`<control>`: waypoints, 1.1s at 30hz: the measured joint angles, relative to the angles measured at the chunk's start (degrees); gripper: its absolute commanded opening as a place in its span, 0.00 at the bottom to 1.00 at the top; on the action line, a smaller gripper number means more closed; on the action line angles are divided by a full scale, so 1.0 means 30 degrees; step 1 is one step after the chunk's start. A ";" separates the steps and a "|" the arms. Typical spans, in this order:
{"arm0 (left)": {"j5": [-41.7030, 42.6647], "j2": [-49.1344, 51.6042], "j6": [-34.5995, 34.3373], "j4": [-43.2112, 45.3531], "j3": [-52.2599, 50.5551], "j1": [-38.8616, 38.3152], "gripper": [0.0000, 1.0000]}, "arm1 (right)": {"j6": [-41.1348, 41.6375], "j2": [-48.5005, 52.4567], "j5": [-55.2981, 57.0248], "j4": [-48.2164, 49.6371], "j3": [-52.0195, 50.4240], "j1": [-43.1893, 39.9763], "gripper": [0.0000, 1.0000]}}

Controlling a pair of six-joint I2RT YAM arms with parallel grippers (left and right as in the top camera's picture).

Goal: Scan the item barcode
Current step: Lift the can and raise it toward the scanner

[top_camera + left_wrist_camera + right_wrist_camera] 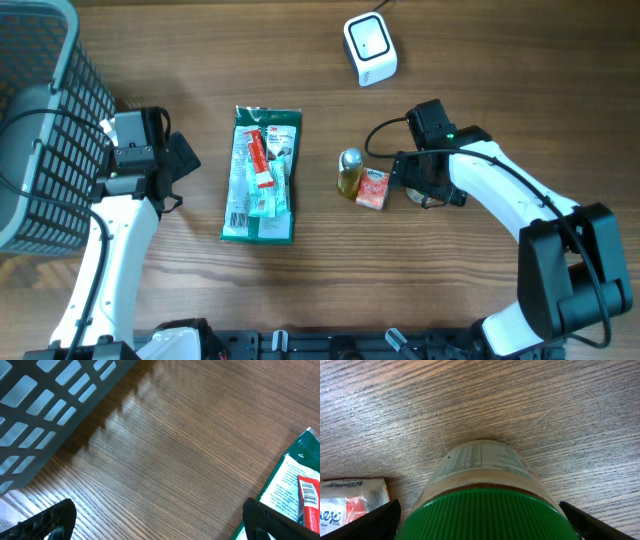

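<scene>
A brown wooden surface [480,90] carries everything. A grey slatted basket [40,130] fills its far left side. Near the middle lies a flat green packet [262,222] with a red-and-white tube lying on it.

The left end effector [159,522] hangs over bare wood between the basket and the green packet, fingers spread wide and holding nothing.

The right end effector [480,520] is also spread wide. It sits over a jar [482,467] with a ribbed green lid and a printed label, one finger on either side of it. I cannot tell whether the fingers touch the lid.

A white scanner [370,48] sits at the far edge, well apart from the jar. A small bottle [349,172] of yellow liquid stands left of the jar, and an orange packet [374,188] lies between them.
</scene>
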 measured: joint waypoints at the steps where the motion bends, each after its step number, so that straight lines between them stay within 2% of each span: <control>1: 0.0000 0.0000 0.0000 0.0000 0.0000 0.0000 1.00 | 0.0000 0.0000 0.0000 -0.0007 0.0000 0.0000 0.81; 4: 0.0000 0.0000 0.0000 0.0000 0.0000 0.0000 1.00 | 0.0160 0.0000 -0.0066 -0.0022 0.0000 0.0000 0.67; 6: 0.0000 0.0000 0.0000 0.0000 0.0000 0.0000 1.00 | 0.0248 0.0000 -0.0109 -0.0022 0.0000 0.0000 0.67; 8: 0.0000 0.0000 0.0000 0.0000 0.0000 0.0000 1.00 | 0.0277 -0.0022 -0.0160 -0.0393 0.0036 -0.0022 0.60; 9: 0.0000 0.0000 0.0000 0.0000 0.0000 0.0000 1.00 | 0.0277 -0.0066 -0.0321 -0.1093 0.0153 -0.0102 0.49; 10: 0.0000 0.0000 0.0000 0.0000 0.0000 0.0000 1.00 | 0.0277 -0.0189 -0.0437 -0.1821 0.0248 -0.0219 0.41; 12: 0.0000 0.0000 0.0000 0.0007 0.0000 0.0000 1.00 | 0.0277 -0.1107 -0.1333 -0.3497 0.0896 -0.0954 0.36; 19: 0.0007 0.0000 0.0000 0.0000 0.0000 0.0000 1.00 | -0.0299 -0.5348 -0.7781 -0.5297 0.2339 -0.2448 0.44; 24: 0.0000 0.0000 0.0000 0.0000 0.0000 0.0000 1.00 | -0.0313 -0.5566 -1.2961 -0.7533 0.2339 -0.2426 0.40; 33: 0.0000 0.0015 0.0000 0.0000 0.0000 0.0000 1.00 | -0.0299 -0.5566 -1.7733 -0.8655 0.2339 -0.2426 0.40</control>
